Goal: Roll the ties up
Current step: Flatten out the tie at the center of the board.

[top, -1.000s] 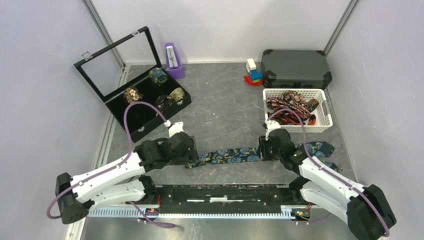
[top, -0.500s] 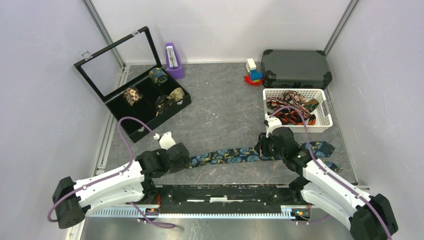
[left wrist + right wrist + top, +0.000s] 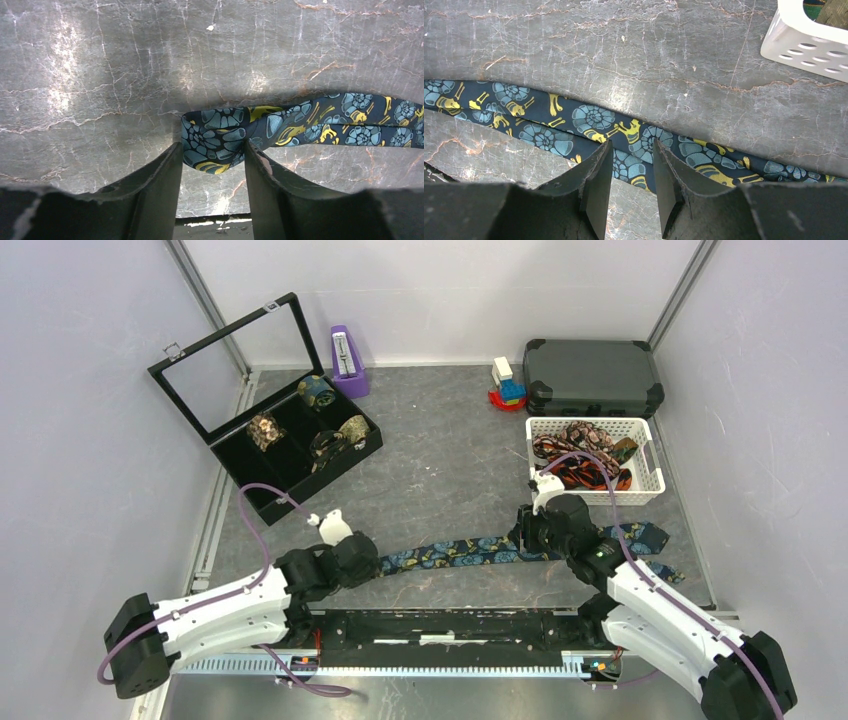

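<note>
one navy tie (image 3: 460, 550), left end effector (image 3: 212, 150) narrower than before at tip, right end effector (image 3: 631, 150) half-open

Both arms (image 3: 215, 605) stretched low, inward, left gripper (image 3: 212, 150) partly open, right gripper (image 3: 633, 150) likewise (fingertips down)

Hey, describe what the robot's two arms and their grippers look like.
The left arm and right arm have white shell links with chunky black joints and bases. A purple cable loops to each wrist. The left gripper and right gripper have dark, wedge-shaped fingers.
</note>
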